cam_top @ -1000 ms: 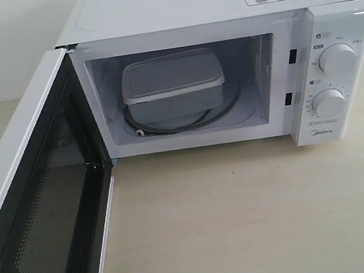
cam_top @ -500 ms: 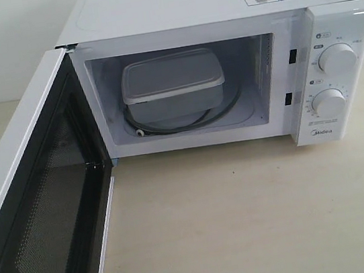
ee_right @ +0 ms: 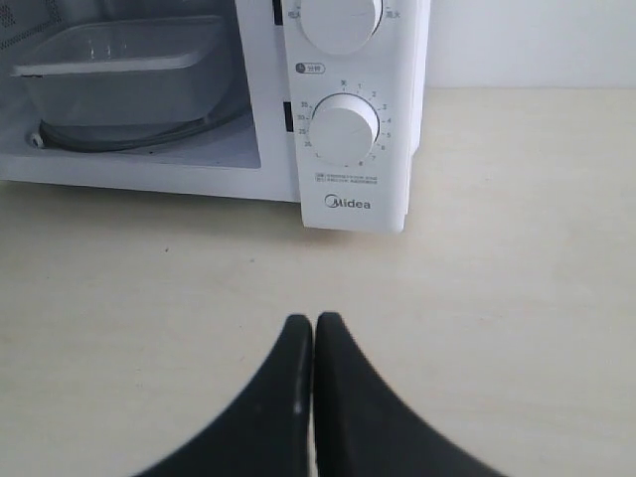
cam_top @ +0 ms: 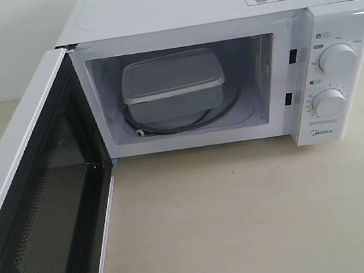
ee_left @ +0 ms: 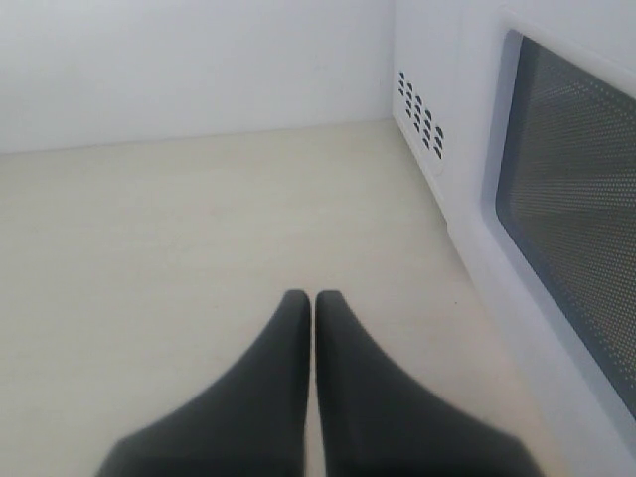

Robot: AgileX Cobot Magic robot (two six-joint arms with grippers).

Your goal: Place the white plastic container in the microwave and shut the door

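Note:
The white plastic container (cam_top: 174, 87) sits inside the microwave (cam_top: 218, 9) on the glass turntable, lid on; it also shows through the open cavity as the container (ee_right: 124, 75). The door (cam_top: 41, 217) stands wide open at the left, its black mesh inner face toward the camera. The left wrist view shows the door (ee_left: 571, 219) from its outer side, with the dark window. My left gripper (ee_left: 313, 298) is shut and empty over the table beside the door. My right gripper (ee_right: 314, 321) is shut and empty, in front of the microwave's dial panel (ee_right: 346, 124). Neither gripper appears in the exterior view.
The microwave stands on a pale beige table (cam_top: 261, 220) against a white wall. Two round dials (cam_top: 330, 103) sit on its right panel. Vent holes (ee_left: 419, 114) mark the microwave's side.

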